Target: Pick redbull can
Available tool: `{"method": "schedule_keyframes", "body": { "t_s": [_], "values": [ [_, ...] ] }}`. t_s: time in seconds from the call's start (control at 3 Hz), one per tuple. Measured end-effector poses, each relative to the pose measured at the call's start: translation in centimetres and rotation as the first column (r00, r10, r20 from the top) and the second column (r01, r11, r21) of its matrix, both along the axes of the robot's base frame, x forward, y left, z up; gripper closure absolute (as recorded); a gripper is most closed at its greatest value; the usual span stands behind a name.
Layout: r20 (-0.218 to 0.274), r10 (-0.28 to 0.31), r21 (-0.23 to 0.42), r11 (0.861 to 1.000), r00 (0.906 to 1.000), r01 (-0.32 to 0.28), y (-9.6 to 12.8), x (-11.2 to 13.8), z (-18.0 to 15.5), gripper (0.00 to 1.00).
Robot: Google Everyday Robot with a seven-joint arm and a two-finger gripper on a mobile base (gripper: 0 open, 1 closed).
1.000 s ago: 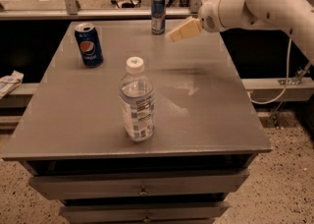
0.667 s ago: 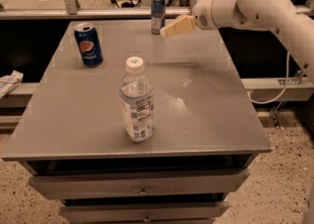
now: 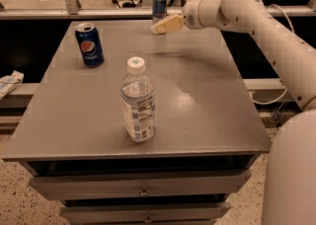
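The redbull can (image 3: 159, 7) is slim, blue and silver, and stands upright at the far edge of the grey table (image 3: 207, 120), near its middle. My gripper (image 3: 159, 28) reaches in from the right on a white arm, its tan fingers pointing left. Its tip sits just in front of the can's lower part, close to it or touching it. The can still stands on the table.
A dark-blue Pepsi can (image 3: 90, 44) stands at the far left of the table. A clear water bottle (image 3: 138, 101) with a white cap stands in the near middle. Drawers run below the table's front edge. A rail and chairs lie behind.
My gripper has moved left along the far edge toward the redbull can. The cans and the bottle have not moved.
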State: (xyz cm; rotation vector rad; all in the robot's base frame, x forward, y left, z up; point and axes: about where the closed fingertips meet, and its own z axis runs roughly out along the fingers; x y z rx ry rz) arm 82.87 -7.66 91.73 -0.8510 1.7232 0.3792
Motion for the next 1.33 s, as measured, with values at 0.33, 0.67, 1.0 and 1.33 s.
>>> {"method": "schedule_keyframes", "body": {
  "t_s": [0.33,0.67,1.0,1.33],
  "values": [
    [0.015,0.011,0.030,0.999,0.9998,-0.011,1.8,2.1,-0.4,0.00],
    [0.029,0.016,0.056,0.998,0.9995,-0.017,2.9,3.4,-0.5,0.00],
    [0.051,-0.011,0.075,0.997,0.9986,0.007,3.3,6.0,-0.8,0.03],
    [0.059,-0.029,0.083,0.996,0.9978,0.024,3.4,7.6,-1.0,0.26]
  ]
}}
